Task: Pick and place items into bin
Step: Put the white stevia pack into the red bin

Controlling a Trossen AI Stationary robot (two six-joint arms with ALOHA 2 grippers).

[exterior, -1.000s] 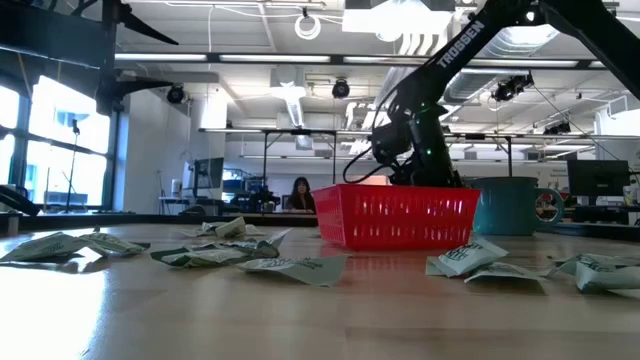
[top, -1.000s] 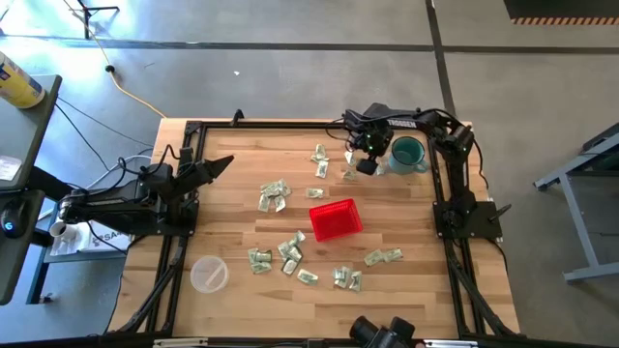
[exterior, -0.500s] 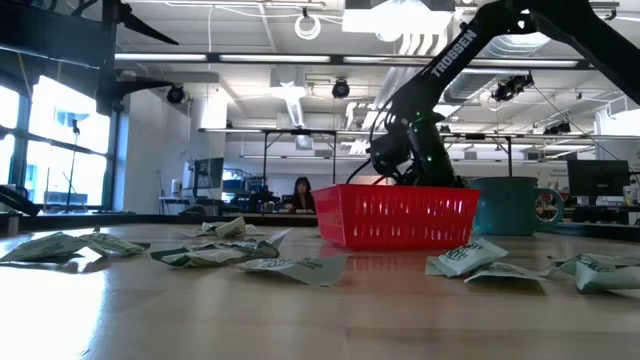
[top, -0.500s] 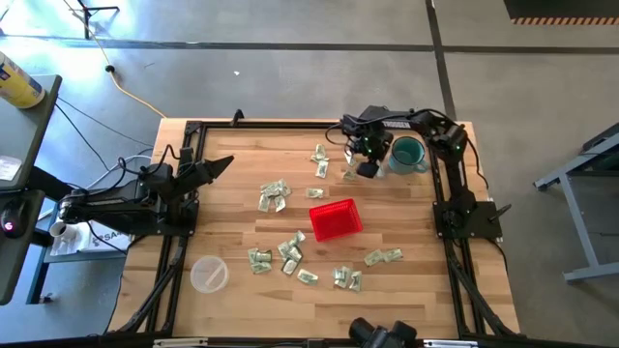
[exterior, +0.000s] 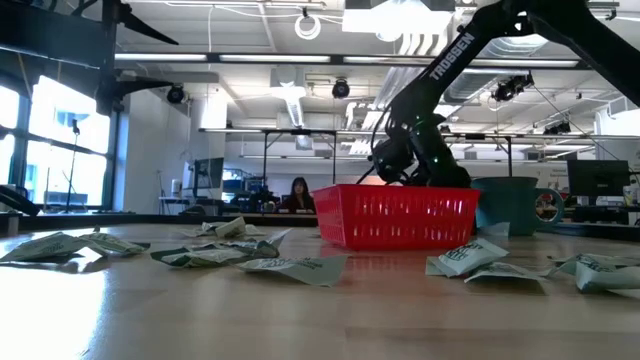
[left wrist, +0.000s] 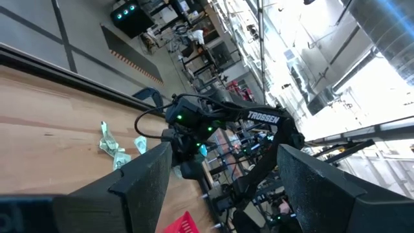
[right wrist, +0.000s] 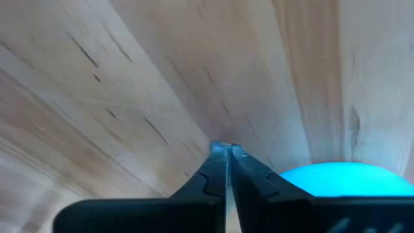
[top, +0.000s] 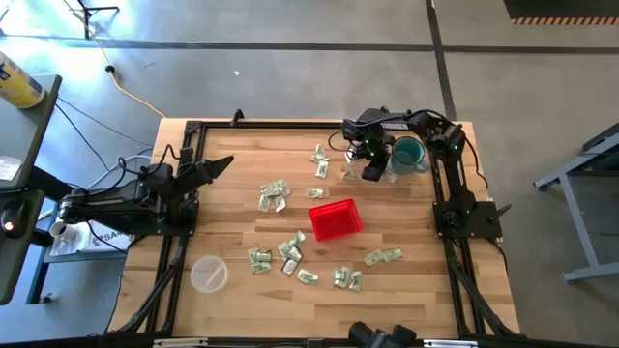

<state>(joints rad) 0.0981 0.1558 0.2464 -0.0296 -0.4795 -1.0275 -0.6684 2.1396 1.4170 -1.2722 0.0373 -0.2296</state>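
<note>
Many small pale green-and-white packets lie flat on the wooden table: a pile [top: 274,195] left of centre, some [top: 320,159] at the far side, more [top: 286,256] [top: 346,278] [top: 384,256] near the front. The red mesh bin [top: 336,219] [exterior: 400,215] stands mid-table. My right gripper [top: 370,174] [right wrist: 223,150] points steeply down beside the teal mug [top: 407,153], shut, its tips at the wood. My left gripper [top: 221,164] [left wrist: 223,188] waits open and level at the table's left edge. My right gripper comes from above, slanting, with its fingertips [right wrist: 217,154] closed together right at the table's wood beside the mug. A tiny pale sliver [right wrist: 222,148] shows at the tips. Whether that is a packet's edge, I cannot tell, nor whether the tips touch the table.
The teal mug [exterior: 510,205] [right wrist: 343,178] stands close to my right gripper at the far right. A clear plastic cup [top: 209,274] lies near the front left. A black frame [top: 193,130] borders the table. A person [exterior: 300,193] sits far behind the table.
My right gripper has sunk a little toward the table beside the mug and tipped more steeply downward, shifting slightly toward the mug. A packet by the mug has shifted; the other packets and the bin lie as before.
</note>
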